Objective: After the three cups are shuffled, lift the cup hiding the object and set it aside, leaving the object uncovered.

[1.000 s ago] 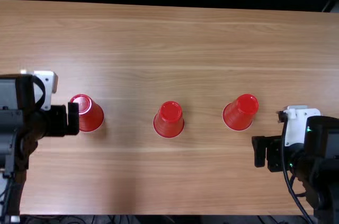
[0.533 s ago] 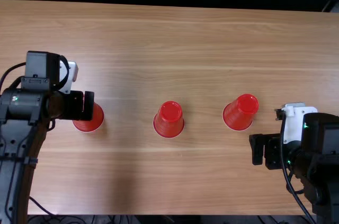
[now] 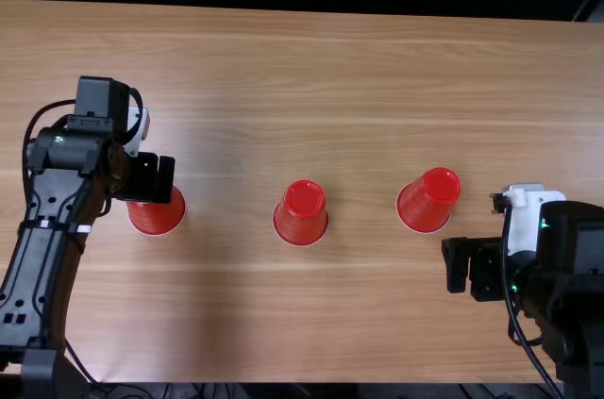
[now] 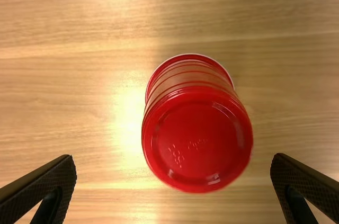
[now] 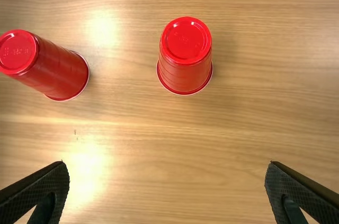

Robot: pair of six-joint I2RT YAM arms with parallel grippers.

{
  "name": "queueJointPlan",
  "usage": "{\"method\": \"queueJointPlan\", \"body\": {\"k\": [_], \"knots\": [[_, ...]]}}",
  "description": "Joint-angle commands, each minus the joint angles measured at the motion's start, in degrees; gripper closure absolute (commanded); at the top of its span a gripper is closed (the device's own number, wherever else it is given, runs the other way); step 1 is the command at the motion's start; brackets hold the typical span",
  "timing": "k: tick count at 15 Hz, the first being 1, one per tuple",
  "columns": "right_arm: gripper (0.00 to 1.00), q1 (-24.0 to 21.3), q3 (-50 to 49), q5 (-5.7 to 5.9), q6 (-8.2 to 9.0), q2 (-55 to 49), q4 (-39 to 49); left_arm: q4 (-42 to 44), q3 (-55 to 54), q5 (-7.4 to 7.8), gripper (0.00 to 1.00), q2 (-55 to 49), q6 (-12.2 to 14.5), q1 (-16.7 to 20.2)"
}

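Since the earlier frames, the left arm has swung from the near left edge of the desk (image 3: 311, 78) toward the far side and the right. Its claw, the left claw (image 3: 151, 181), was level with the left cup (image 3: 157, 217) and on its left a second ago; it now hangs directly over that cup. The right arm and all three cups have kept their positions.

Left claw: fingers spread wide apart, holding nothing. In the left wrist view, the upturned base of the left cup lies between the two fingers and touches neither.

Right claw (image 3: 465, 269): fingers likewise wide apart and empty. It sits near the right end of the desk, on the near side of the right cup (image 3: 429, 199) and slightly to its right, with a gap between them.

Cups: three red cups stand mouth down in a row across the middle of the desk. The middle cup (image 3: 301, 212) stands between the left and right cups, well apart from both. All three rest on the desk surface.
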Motion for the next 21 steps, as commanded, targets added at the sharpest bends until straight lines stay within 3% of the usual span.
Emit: {"method": "queueJointPlan", "body": {"k": [1, 11, 14, 19, 21], "knots": [[0.00, 0.58, -0.81, -0.69, 0.86, 0.22, 0.03, 0.04, -0.65, -0.76, 0.00, 1.75, -0.61, -1.08], [0.00, 0.49, -2.21, -0.59, 0.96, -0.22, 0.03, -0.59, -0.65, -0.65, 0.00, 8.69, -2.82, -1.26], [0.00, 0.49, -2.21, -0.59, 0.96, -0.31, -0.07, -0.17, -0.65, -0.44, 0.48, 9.22, -2.82, -1.35], [0.00, 0.49, -2.30, -0.59, 0.86, -0.40, -0.07, -0.28, -0.91, 0.30, 0.95, 8.52, -3.03, -1.35], [0.00, 0.58, -2.74, -0.59, 0.86, -0.49, -0.07, -0.70, -0.65, 0.40, 0.98, 6.76, -3.98, -1.52]]}}
